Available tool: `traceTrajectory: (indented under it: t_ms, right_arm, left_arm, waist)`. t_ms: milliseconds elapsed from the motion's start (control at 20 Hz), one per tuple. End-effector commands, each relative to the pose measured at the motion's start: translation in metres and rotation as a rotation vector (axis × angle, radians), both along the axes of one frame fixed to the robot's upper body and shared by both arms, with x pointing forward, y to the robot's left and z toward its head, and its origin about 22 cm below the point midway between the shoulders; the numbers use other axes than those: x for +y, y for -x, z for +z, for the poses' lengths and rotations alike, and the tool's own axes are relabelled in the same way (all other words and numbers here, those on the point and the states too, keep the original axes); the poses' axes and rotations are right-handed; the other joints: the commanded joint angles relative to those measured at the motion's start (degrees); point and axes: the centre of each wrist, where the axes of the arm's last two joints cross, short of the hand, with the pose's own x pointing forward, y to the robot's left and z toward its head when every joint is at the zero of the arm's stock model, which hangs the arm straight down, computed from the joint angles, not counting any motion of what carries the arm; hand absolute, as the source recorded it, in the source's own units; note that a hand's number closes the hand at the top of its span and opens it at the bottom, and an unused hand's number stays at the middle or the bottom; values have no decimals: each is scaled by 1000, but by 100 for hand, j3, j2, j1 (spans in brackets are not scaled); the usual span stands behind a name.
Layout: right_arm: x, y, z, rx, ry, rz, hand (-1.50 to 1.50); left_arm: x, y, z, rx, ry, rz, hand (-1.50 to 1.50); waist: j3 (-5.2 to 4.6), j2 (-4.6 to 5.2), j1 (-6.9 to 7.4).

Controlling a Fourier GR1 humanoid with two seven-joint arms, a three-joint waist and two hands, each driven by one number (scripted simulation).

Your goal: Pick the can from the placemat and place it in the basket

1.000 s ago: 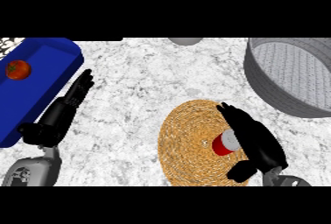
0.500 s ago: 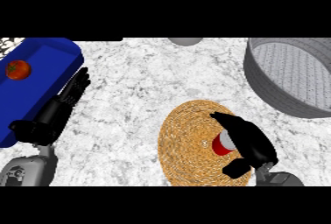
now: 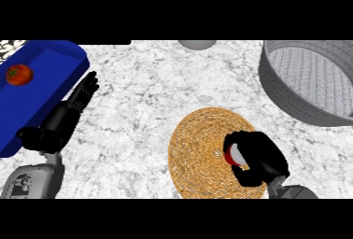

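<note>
— How far along is it?

— Early, I'd say; the right hand (image 3: 260,159) is low over the placemat (image 3: 198,148), its fingers (image 3: 239,138) clenched round the can (image 3: 232,154); only a red and white sliver shows between fingers and thumb; whether the can is off the mat I cannot tell.

— And the other hand?

— The left hand (image 3: 69,114) rests with fingers straight, holding nothing, beside the blue tray (image 3: 52,60) with a tomato (image 3: 18,74) in it.

— What is left?

— Lift, carry and release; the basket (image 3: 289,100) stands well apart at the far right of the table (image 3: 151,93); the can is not in it.
</note>
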Motion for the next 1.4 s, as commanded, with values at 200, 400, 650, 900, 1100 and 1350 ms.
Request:
traceTrajectory:
  t_ms: [200,400,650,900,1100,1350]
  right_arm:
    - [28,-22,-24,-59,86,-50,150]
    - [18,-58,-6,-29,80,-546,150]
    - [39,-104,27,-104,43,-808,150]
    - [62,-125,47,-234,-238,-876,150]
    - [82,-135,111,-511,-439,-852,150]
    - [121,-130,142,-684,-522,-857,150]
  left_arm:
    - [-12,-1,2,1,1,-12,0]
    - [-12,-2,0,0,-1,-35,0]
    - [-23,-7,6,-20,-4,-70,0]
    - [-9,-9,4,6,5,-60,0]
    - [-17,-12,10,-7,-7,-55,0]
    - [4,-7,4,1,-8,-38,0]
  waist:
    - [58,82,59]
    - [56,182,213]
    - [64,192,446]
    - [66,150,371]
    - [62,124,295]
    - [51,89,219]
